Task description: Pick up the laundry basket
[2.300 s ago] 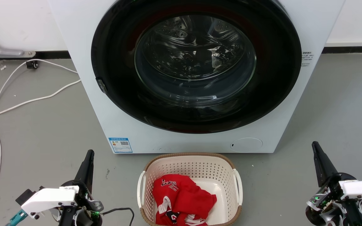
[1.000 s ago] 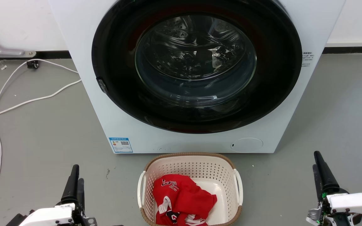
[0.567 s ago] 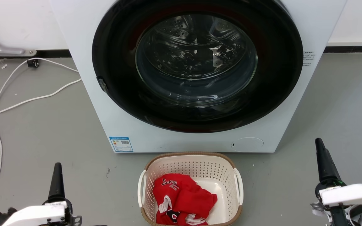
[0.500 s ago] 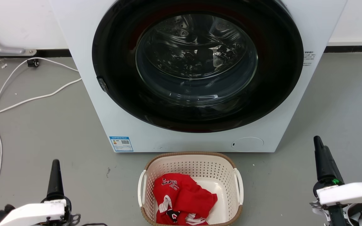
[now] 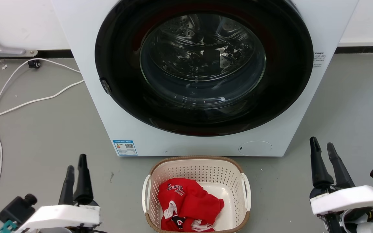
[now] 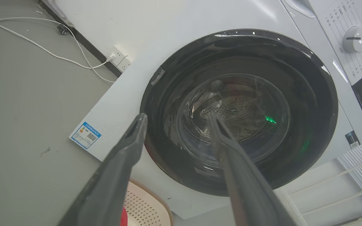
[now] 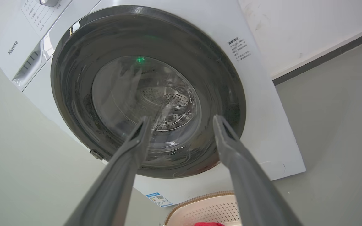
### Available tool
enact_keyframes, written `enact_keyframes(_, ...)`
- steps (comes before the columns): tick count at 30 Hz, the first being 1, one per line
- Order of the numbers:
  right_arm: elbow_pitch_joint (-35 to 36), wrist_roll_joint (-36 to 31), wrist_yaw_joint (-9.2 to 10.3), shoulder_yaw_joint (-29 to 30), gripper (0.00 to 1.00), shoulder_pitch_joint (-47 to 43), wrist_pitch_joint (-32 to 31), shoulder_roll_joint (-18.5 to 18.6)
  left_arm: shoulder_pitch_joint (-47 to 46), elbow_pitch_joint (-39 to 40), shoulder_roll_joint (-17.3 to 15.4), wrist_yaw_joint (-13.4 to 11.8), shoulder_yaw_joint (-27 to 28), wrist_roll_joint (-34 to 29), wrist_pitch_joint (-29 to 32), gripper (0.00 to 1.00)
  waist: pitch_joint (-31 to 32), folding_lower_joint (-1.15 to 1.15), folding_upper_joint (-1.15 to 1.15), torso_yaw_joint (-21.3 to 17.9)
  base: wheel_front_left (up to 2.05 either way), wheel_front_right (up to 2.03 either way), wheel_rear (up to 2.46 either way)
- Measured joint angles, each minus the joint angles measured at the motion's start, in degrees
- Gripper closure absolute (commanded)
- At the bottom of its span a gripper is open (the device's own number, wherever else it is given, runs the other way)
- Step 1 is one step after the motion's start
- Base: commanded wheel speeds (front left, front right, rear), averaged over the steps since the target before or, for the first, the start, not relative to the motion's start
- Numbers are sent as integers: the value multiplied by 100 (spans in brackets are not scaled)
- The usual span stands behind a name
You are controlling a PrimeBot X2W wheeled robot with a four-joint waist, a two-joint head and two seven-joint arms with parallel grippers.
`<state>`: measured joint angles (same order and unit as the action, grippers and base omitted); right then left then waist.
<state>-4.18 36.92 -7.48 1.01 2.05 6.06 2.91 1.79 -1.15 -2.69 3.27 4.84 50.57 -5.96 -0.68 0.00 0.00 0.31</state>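
The laundry basket (image 5: 197,171), cream perforated plastic with a brown woven rim and white side handles, stands on the grey floor right in front of the washer, holding a red garment (image 5: 186,205). My left gripper (image 5: 76,161) hovers open, well to the basket's left, fingers pointing toward the washer. My right gripper (image 5: 322,144) is open too, well off the basket's right side. Both are empty and apart from the handles. In the left wrist view the left gripper (image 6: 177,116) frames the washer door, with the basket's rim (image 6: 149,202) low between its fingers. The right gripper (image 7: 181,118) has the basket's rim (image 7: 200,197) beneath it.
A white front-loading washer (image 5: 202,77) with a dark round glass door stands close behind the basket. White cables (image 5: 28,103) trail over the floor at the left, toward a wall socket (image 6: 120,61). Bare grey floor lies on both sides of the basket.
Both grippers have rotated at the wrist, so two spread fingers now show on each instead of one edge-on. The left moved right toward the basket, the right shifted slightly left. The basket stayed put.
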Motion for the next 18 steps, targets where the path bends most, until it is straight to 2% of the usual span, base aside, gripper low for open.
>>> enact_keyframes(10, 83, -951, -1, -76, 0, -29, 157, 0, 103, 244, -3, -51, -622, -1490, -164, 0, -19, 0, 0, -17, 0, 0, 0)
enact_keyframes(18, 38, -1628, -1, -149, 0, -79, 269, 0, 124, 366, -20, -129, -960, -2424, -283, 0, -29, 0, 0, -25, 0, 0, 0)
